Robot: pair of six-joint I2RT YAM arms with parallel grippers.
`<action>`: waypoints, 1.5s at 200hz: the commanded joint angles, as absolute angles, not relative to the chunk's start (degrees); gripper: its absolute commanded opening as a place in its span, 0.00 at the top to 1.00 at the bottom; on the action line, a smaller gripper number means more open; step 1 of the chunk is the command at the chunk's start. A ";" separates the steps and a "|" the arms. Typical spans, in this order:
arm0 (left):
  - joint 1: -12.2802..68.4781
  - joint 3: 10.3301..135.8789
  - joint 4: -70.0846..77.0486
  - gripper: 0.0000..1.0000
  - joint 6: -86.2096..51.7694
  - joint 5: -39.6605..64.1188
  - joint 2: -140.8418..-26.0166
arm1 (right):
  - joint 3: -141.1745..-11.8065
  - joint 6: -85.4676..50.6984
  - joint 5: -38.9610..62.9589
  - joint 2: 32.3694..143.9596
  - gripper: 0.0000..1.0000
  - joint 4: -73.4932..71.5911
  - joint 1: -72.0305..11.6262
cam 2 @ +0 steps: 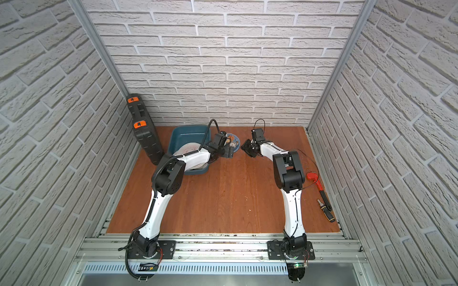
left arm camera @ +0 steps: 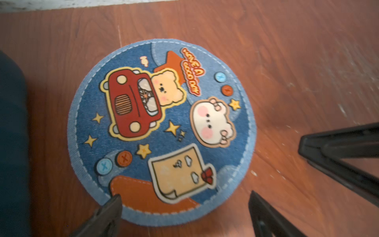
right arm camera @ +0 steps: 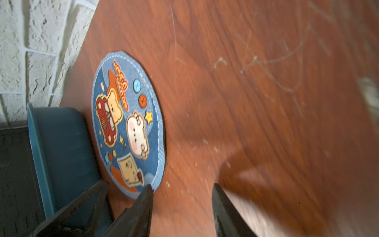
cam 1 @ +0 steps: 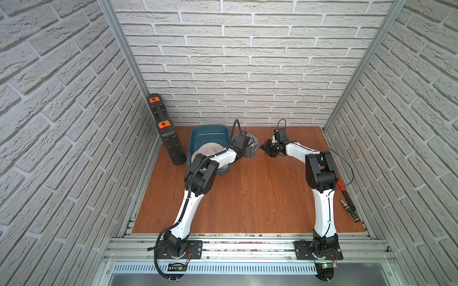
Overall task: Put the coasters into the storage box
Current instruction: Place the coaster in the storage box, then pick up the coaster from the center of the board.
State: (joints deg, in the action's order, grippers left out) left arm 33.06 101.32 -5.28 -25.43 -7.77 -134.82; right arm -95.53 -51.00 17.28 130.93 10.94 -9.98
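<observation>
Now left tool (left arm camera: 184, 195) spread wide over blue coaster (left arm camera: 162, 131), empty; right tool (right arm camera: 182, 188) half-spread, empty, beside coaster.

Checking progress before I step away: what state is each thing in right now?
blue coaster: flat on the table beside the storage box, not gripped.
storage box: upright, open-topped, holding pale coasters.
left gripper: open, over the blue coaster.
right gripper: open, empty.
black case: standing on end by the wall, closed.
red tool: lying on the table.
</observation>
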 commanded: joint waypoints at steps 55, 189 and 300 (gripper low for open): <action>30.05 104.24 -0.92 0.05 -31.64 -3.19 -138.66 | -104.52 -53.74 20.32 139.74 0.53 9.52 -10.44; 29.71 104.10 -1.15 0.06 -32.83 0.69 -139.10 | -108.18 -54.87 26.66 142.53 0.92 9.83 -13.73; 34.36 87.06 7.66 0.02 -18.21 1.35 -126.43 | -94.39 -50.05 27.51 126.17 0.94 9.19 -12.66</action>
State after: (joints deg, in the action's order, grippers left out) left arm 32.56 90.83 4.93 -24.95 1.52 -130.56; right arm -96.01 -53.39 25.98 132.97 6.15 -12.91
